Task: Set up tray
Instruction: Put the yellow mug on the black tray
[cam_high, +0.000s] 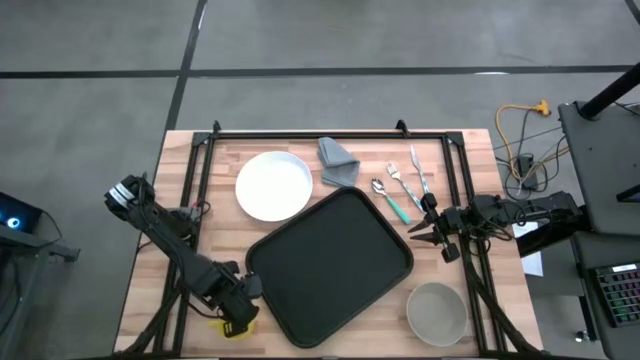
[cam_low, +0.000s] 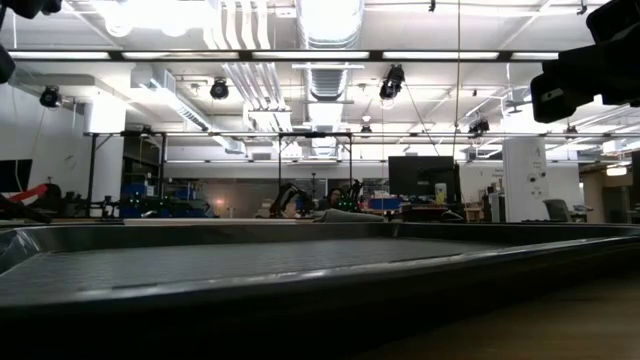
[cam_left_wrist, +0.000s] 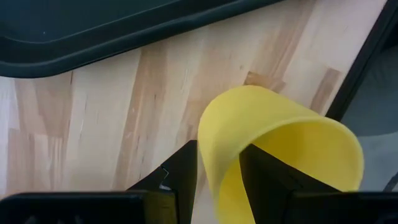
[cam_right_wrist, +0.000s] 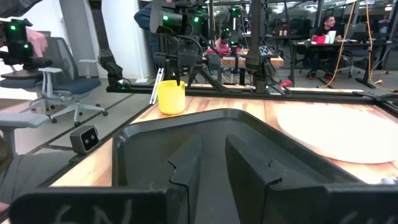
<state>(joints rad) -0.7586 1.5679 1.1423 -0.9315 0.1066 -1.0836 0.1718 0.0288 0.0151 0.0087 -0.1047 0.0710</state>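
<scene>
My worktop (cam_high: 300, 150) is of light wood and fills the middle of the high view. On it lies the black tray (cam_high: 330, 265), turned at an angle, in the lower centre. Above it, to the left, is a round white plate (cam_high: 274, 186), and next to the plate, at upper centre, a grey cloth (cam_high: 338, 162). Some cutlery (cam_high: 400, 185) lies at the upper right. A grey bowl (cam_high: 437, 311) stands at the lower right. A yellow cup (cam_high: 232, 325) is at the lower left, near the tray corner.
</scene>
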